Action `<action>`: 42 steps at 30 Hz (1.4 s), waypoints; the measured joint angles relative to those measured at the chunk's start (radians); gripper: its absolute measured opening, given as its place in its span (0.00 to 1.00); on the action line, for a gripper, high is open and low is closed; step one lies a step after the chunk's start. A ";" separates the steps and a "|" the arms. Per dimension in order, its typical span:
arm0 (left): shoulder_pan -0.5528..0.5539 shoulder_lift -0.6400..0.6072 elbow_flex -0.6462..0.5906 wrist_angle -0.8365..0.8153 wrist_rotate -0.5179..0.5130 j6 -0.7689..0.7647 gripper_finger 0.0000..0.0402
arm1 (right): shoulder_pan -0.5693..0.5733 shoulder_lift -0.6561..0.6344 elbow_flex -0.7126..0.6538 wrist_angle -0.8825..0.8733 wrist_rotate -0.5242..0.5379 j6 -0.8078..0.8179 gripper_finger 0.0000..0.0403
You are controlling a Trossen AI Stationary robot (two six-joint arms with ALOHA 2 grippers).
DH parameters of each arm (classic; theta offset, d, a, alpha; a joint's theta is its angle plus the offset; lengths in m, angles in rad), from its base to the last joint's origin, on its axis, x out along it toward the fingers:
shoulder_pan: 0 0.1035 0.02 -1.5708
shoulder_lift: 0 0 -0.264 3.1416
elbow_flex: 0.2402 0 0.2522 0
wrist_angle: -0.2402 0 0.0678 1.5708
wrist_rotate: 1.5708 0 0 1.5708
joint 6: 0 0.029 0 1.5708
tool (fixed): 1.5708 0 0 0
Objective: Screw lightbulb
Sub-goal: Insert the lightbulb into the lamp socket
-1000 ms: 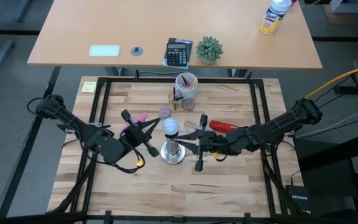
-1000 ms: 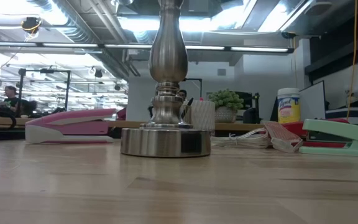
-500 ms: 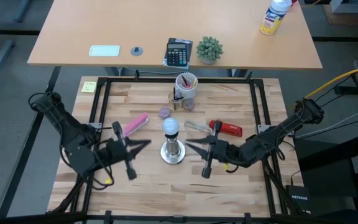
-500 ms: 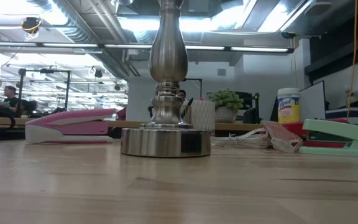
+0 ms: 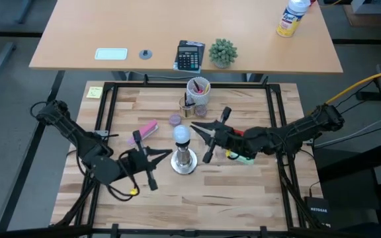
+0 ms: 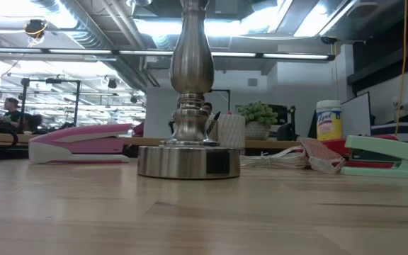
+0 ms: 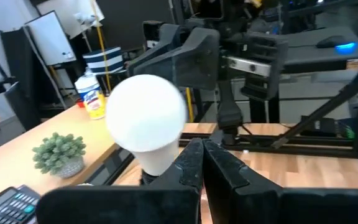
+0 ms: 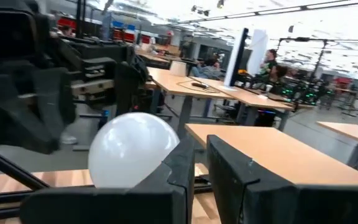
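The white frosted lightbulb (image 5: pixel 181 135) sits upright in the top of the silver socket stand (image 5: pixel 184 162), whose round base (image 6: pixel 188 161) rests on the wooden table. My left gripper (image 5: pixel 169 155) is shut, level, at the stand's left, its fingertips close by the stand's neck. In its wrist view the bulb (image 7: pixel 146 121) rises just behind the fingertips (image 7: pixel 191 163). My right gripper (image 5: pixel 194 125) is shut, just to the bulb's far right. Its wrist view shows the bulb (image 8: pixel 131 149) right beside its fingers. I cannot tell whether either gripper touches the bulb or the stand.
A pink stapler (image 5: pixel 145 129), a small purple cap (image 5: pixel 175 119) and a white cup of pens (image 5: pixel 198 90) lie left and behind the stand. A red stapler (image 5: pixel 245 137) and a green one (image 6: pixel 388 156) lie under the right arm.
My left gripper drew back toward the table's left and near edges, then came back toward the stand's neck. My right gripper backed off a little to the right, then went toward the far edge and in beside the bulb. The bulb and stand have stayed still.
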 joint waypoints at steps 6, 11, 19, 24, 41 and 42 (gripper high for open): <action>0.047 0.000 0.000 0.001 0.000 0.016 0.00 | -0.025 0.000 0.000 -0.004 -0.096 0.052 0.12; 0.077 0.000 0.000 -0.004 0.000 0.025 0.00 | -0.021 0.000 0.000 -0.005 -0.101 0.054 0.12; 0.092 -0.001 0.000 -0.044 -0.025 0.019 0.00 | -0.023 -0.003 0.003 -0.051 -0.148 0.139 0.12; 0.091 -0.001 0.000 -0.055 -0.088 0.026 0.00 | -0.022 -0.003 0.003 -0.058 -0.200 0.181 0.12; 0.091 -0.005 0.000 -0.046 -0.247 0.056 0.00 | -0.011 0.002 -0.002 -0.026 -0.302 0.249 0.12; 0.081 -0.010 0.000 -0.039 -0.269 0.068 0.00 | -0.004 0.000 -0.003 -0.021 -0.304 0.228 0.12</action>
